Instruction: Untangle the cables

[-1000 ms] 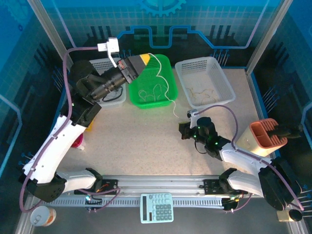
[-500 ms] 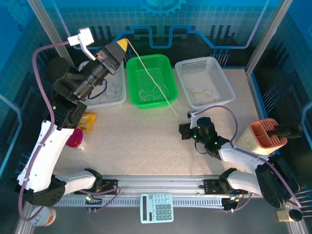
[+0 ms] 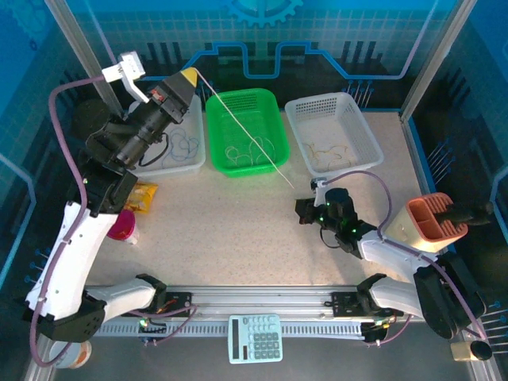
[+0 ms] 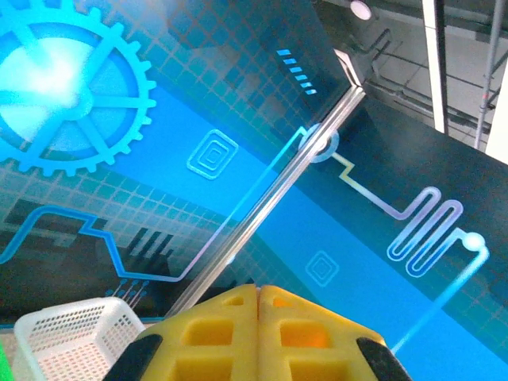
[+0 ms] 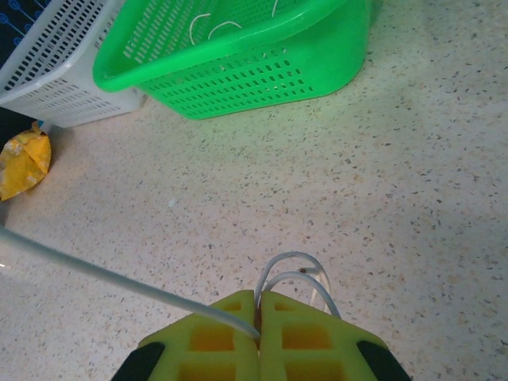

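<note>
Two ends of one thin whitish cable (image 3: pixel 242 131) are in my grip. My left end effector (image 3: pixel 190 76) is up high, its yellow pads pressed together on one end. I think that helps pull it free of the other cables (image 3: pixel 250 151). It runs tight like a string, slanting over the green basket (image 3: pixel 213 107) full of little holes, where those floppy curls lie. My right end effector (image 5: pixel 259 311) sits low over the speckled worktop (image 5: pixel 397 198). It pinches the other end, and a small loop pokes out.

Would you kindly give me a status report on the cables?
Shut: left pincer, raised; right pincer, low. Between them, thin white cable, taut. Underneath, green plastic basket.
</note>
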Controlling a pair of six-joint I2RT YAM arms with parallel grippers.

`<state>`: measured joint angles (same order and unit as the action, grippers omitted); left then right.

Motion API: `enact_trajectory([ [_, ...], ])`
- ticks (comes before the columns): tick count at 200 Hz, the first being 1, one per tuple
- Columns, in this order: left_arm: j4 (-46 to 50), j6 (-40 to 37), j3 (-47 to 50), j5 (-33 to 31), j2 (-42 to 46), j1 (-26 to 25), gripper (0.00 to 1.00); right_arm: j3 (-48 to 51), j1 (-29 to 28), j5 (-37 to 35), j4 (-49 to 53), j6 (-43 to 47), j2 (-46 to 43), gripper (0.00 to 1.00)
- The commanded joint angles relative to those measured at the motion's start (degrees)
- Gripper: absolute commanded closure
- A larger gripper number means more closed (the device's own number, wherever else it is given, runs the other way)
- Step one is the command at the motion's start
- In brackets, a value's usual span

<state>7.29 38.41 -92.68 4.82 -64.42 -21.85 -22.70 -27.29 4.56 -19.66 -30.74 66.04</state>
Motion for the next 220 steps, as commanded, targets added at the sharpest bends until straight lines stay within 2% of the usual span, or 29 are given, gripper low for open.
enact_trajectory([
  [1,-4.5,-1.4,0.1,-4.3,3.4,0.9,1.0,0.0,0.9,0.2,1.6,-1.8,1.2,1.0],
  [20,-4.9,-1.5,0.2,-5.0,4.3,1.1,1.0,-0.3,1.1,-0.2,2.1,-2.5,1.8,1.0],
  [55,-4.2,0.2,0.4,-1.4,3.4,1.1,1.0,-1.3,1.0,7.3,-1.1,-2.7,2.0,1.0],
  [89,-3.5,1.0,5.6,-1.2,4.1,1.1,1.0,-4.1,1.1,9.0,2.1,-2.5,0.2,1.0],
  [142,-1.7,-3.8,11.6,-9.9,6.9,1.9,1.0,-6.4,2.0,8.8,8.9,-1.4,-3.0,1.0],
  [186,-0.6,-5.9,9.4,-12.1,7.4,4.0,1.0,-4.8,6.2,13.1,8.4,-4.5,-3.0,1.0],
  [220,-0.8,-7.0,7.9,-13.7,7.7,4.7,1.0,-5.3,7.2,15.0,9.1,-5.0,-2.6,1.0],
])
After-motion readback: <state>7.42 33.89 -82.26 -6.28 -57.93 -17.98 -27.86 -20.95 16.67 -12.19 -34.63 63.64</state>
